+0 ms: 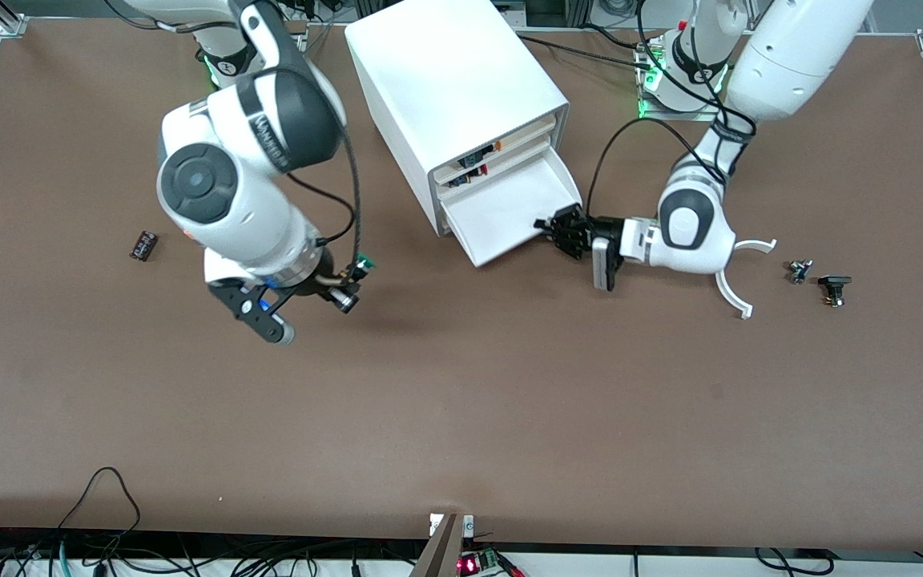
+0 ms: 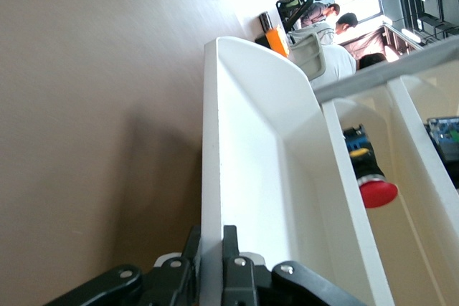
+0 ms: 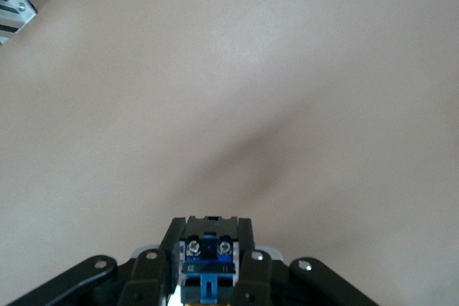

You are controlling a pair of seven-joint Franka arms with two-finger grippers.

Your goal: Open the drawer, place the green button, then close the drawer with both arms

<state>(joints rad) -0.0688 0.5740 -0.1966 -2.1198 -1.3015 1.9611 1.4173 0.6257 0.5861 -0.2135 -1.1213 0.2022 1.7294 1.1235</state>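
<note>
drawer (image 1: 509,212) open, seemingly empty, left gripper (image 1: 562,230) pinching its rim; right gripper (image 3: 208,266) clamps button (image 3: 206,259).

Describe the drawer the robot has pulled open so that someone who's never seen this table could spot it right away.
Find the big white cabinet standing between the two arm bases. At its open face, look at the lowest level: the drawer is a shallow white tray pulled out onto the table, with the left gripper clamped on its front wall. Unlike the upper drawers, which hold small parts, it looks empty.
</note>
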